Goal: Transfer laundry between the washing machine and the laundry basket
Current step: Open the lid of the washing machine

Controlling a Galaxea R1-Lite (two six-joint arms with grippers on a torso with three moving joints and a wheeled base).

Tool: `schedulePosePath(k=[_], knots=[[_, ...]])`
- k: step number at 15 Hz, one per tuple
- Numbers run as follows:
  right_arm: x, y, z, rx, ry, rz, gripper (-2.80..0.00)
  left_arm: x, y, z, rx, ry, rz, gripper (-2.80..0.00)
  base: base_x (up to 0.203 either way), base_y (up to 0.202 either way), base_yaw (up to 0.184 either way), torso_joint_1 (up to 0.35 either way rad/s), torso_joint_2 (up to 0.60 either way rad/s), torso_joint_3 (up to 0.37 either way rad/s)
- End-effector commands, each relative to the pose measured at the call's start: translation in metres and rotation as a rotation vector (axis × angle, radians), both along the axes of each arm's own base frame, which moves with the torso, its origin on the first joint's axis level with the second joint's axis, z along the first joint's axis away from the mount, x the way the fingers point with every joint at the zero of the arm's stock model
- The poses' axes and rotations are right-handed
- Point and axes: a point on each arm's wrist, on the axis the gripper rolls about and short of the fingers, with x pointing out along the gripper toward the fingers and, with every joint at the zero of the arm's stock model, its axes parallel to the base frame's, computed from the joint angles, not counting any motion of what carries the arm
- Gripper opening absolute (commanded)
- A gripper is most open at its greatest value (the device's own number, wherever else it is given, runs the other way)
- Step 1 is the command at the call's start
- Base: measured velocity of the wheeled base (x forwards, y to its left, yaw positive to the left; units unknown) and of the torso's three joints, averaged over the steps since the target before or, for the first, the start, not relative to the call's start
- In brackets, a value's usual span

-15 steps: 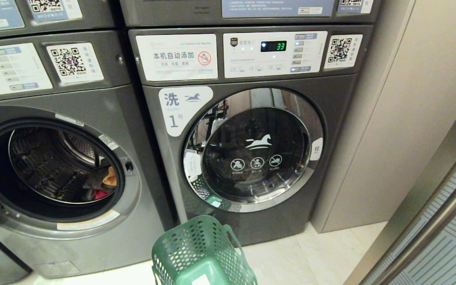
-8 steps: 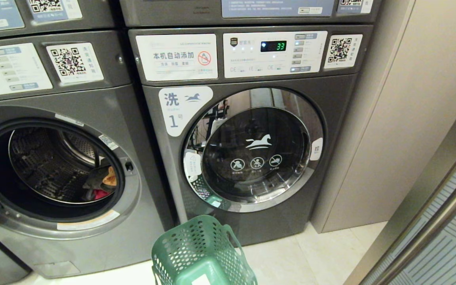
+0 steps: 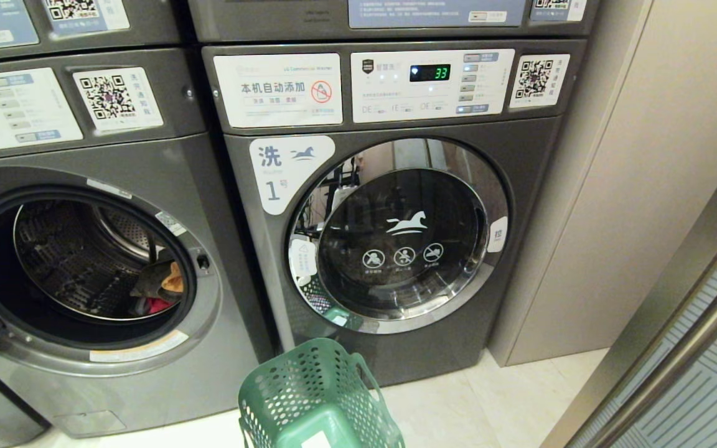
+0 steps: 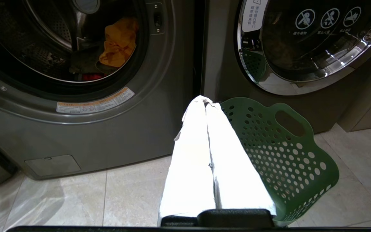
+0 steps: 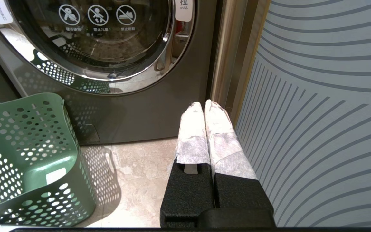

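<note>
Green perforated laundry basket [image 3: 318, 398] sat on the floor below the shut washer door [image 3: 399, 236], empty. Nothing in the head view had shifted over the last second; neither arm showed there. Left claw [image 4: 205, 100] and right claw [image 5: 204, 103] were both pinched shut, holding nothing. Laundry [image 4: 118, 42] lay in the open drum [image 3: 81, 261] of the left machine, so no transfer looked underway. Readable: "洗 1号", "本机自动添加", display "33", door tab "拉 PULL".

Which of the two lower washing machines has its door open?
The left washing machine: its drum is exposed, with orange clothing lying inside. The right washing machine, number 1, has its glass door shut behind the green laundry basket.
</note>
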Motion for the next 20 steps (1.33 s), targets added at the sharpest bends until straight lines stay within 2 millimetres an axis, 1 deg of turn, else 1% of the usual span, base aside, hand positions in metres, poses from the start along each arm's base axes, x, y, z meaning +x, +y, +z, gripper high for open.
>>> schedulePosePath(k=[1,20], knots=[[0.0001,0.0,-0.0001,-0.001,0.002,0.0,-2.8,-0.0001,0.0,0.0,0.0,-0.002,0.001,-2.8,0.0,0.0,0.0,0.0,0.0,0.0],[0.0002,0.0,-0.0005,-0.01,0.004,0.001,-2.8,-0.0002,0.0,-0.0001,0.004,-0.001,0.001,-2.8,0.0,0.0,0.0,0.0,0.0,0.0]])
